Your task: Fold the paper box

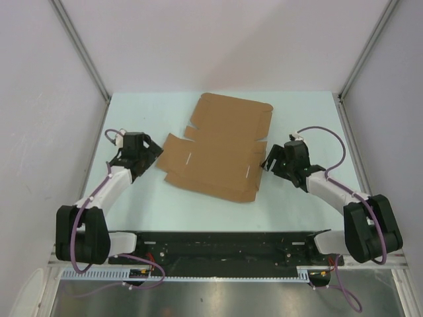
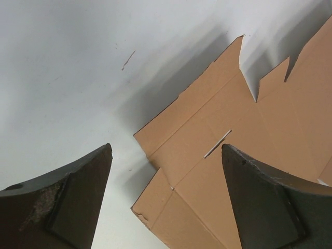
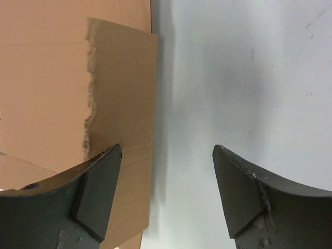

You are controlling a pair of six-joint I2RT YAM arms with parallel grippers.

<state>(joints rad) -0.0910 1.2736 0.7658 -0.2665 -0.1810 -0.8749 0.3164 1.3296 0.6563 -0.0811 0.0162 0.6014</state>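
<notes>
Unfolded paper box (image 1: 218, 148) lies flat mid counter (image 1: 152, 112), creases and slits facing up. At the box's left side the left arm (image 1: 106, 188) reaches forward and angles in, wrist low. Its left jaws are spread just beside the left flap's edge, holding nothing. At the box's right side the right arm (image 1: 330, 188) mirrors that pose. Its right jaws are spread, one finger (image 3: 88, 202) over the right flap's edge, the other over counter.

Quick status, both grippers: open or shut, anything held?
Left gripper: open, holding nothing, over the left edge of the plain brown cardboard die-cut sheet.
Right gripper: open, holding nothing, at the sheet's right flap.
</notes>
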